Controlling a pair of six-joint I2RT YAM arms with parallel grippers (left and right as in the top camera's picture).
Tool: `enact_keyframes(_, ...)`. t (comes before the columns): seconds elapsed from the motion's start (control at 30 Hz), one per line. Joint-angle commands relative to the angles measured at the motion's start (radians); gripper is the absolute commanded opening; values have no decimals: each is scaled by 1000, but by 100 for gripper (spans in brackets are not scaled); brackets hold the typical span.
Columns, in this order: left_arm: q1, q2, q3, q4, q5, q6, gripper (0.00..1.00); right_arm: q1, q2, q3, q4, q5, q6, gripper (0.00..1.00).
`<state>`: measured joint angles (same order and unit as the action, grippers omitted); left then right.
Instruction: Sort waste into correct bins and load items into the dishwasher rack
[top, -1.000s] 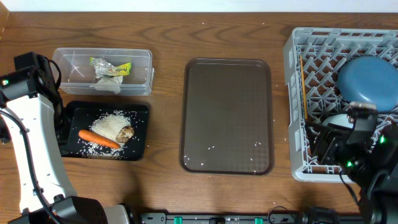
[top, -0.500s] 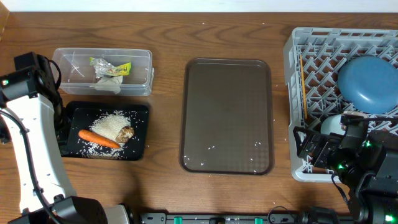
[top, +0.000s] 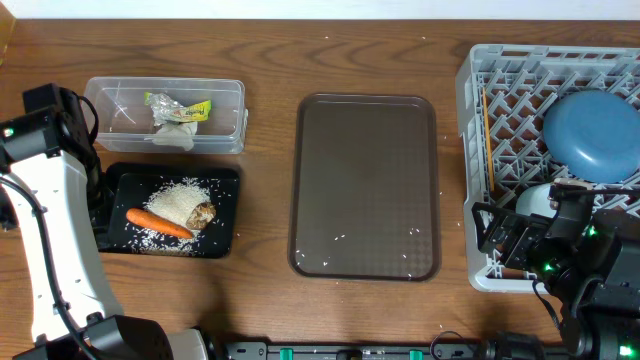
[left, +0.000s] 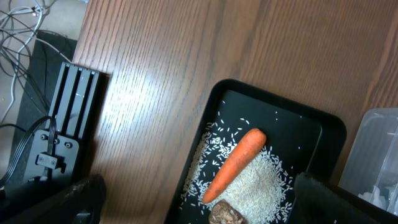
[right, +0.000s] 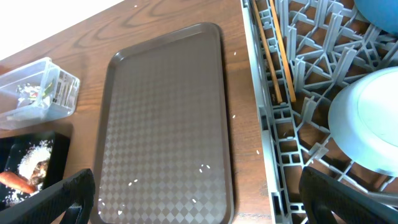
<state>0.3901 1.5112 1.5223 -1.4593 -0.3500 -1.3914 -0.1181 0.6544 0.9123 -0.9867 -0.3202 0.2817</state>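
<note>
From above: sorting looks all but complete. The clear tub (top: 232, 100) holds the green-yellow snack wrapper (top: 188, 106) and crumpled tissue (top: 174, 130), apparently the dry rubbish. Just beside it, the black tray (top: 232, 235) takes the food scraps: carrot (top: 157, 222), rice (top: 178, 199) and brown lump (top: 204, 213). The brown serving tray (top: 365, 160) lies mid-table with only stray grains on it. In the grey dishwasher rack (top: 476, 100), the blue bowl lies upside down on the pegs and the chopsticks (top: 487, 140) lie along the left edge, where the lattice likely keeps them from rolling.

Left wrist: the left gripper (left: 199, 196) hangs over the black tray, jaws spread wide and empty, the carrot lying slantwise on the rice between them and below.

Right wrist: the right gripper (right: 208, 199) sits at the rack's near-left corner, jaws likewise spread, gripping nothing. A pale bowl (right: 367, 124) rests in the rack just beside it, seemingly rim down so that it would drain.
</note>
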Motion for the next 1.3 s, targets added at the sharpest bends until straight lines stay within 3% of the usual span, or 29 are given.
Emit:
enact_keyframes(0.0, 4, 5, -2, -5, -16, -13, 98, 11, -2, -6, -1, 6, 10, 99)
enact_keyframes(0.47, 4, 5, -2, -5, -16, -13, 98, 138, -3, -34, 72, 175, 9, 99)
enact_keyframes(0.6, 4, 5, -2, -5, -16, -13, 98, 165, -38, -142, 237, 174, 10, 99)
enact_keyframes(1.03, 4, 5, -2, -5, -16, -13, 98, 180, -382, -782, 995, 161, 21, 99)
enact_keyframes(1.17, 4, 5, -2, -5, -16, -13, 98, 180, -461, -893, 1084, 211, 21, 99)
enact_keyframes(1.27, 4, 5, -2, -5, -16, -13, 98, 180, -518, -907, 1020, 253, 13, 99)
